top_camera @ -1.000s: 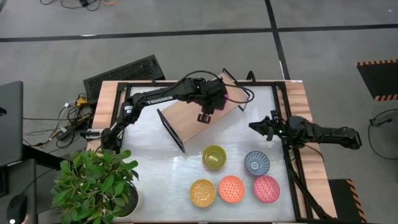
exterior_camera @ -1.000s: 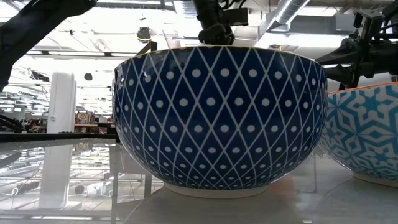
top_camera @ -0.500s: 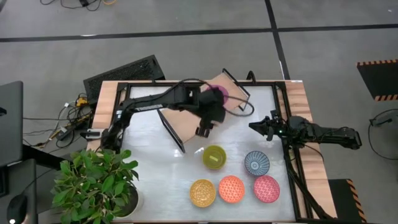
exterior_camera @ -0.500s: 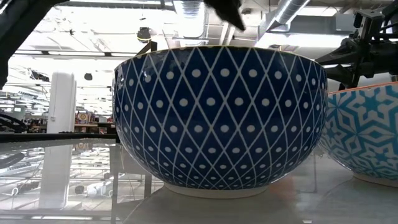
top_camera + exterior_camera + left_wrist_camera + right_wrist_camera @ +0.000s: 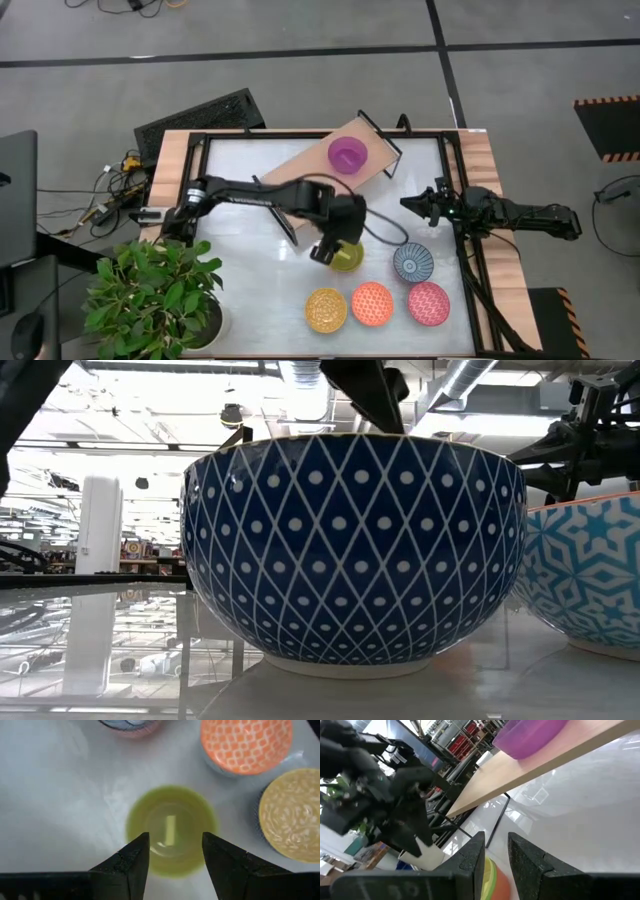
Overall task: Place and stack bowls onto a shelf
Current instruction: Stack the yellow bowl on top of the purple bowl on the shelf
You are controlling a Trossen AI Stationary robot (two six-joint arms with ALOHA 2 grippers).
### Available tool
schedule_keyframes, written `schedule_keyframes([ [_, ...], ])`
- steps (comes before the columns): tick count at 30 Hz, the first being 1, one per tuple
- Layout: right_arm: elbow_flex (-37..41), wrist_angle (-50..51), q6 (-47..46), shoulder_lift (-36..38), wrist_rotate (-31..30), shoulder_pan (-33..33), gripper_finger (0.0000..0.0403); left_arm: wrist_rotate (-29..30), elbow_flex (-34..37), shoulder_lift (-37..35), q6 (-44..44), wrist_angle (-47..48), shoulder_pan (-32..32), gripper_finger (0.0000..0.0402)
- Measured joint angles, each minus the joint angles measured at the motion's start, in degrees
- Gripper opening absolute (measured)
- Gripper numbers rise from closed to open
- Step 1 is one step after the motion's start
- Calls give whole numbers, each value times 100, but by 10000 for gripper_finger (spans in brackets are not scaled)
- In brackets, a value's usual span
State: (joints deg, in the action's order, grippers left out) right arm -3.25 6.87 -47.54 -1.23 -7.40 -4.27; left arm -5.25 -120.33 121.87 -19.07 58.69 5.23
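1. Step in hand, by the look of it: fetching the next bowl, with one purple bowl point(image 5: 348, 154) already on the shelf point(image 5: 312, 166).
2. Left gripper point(image 5: 172, 851) hanging directly over the yellow-green bowl point(image 5: 171, 830), fingers point(image 5: 131, 857) part open with a clear gap, holding nothing.
3. Bowl centred under that gap, both fingers well above the bowl; not touching.
4. Next move probably calls for lowering until one finger sits inside the rim and one outside, then pinching the wall and lifting straight up.
5. Just past the gripper: orange bowl point(image 5: 246, 745) and yellow bowl point(image 5: 289, 813), close enough to be knocked if the descent drifts.
6. Farther on, in the overhead view: blue bowl point(image 5: 412, 262) and pink bowl point(image 5: 428, 303), both on the table point(image 5: 240, 165).
7. Close behind the left gripper: shelf at the table's back, set at an angle, with room beside the purple bowl.
8. Right gripper point(image 5: 411, 204) waiting off to the side near the table's edge, fingers nearly closed and empty.
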Motion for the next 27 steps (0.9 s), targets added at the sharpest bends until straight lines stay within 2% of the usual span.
schedule_keyframes([
  [15,0,0,-1,0,7,0,113,423,1215,8,616,-825,832,166],
  [27,0,0,-1,0,7,0,113,412,1796,12,666,-1263,789,166],
])
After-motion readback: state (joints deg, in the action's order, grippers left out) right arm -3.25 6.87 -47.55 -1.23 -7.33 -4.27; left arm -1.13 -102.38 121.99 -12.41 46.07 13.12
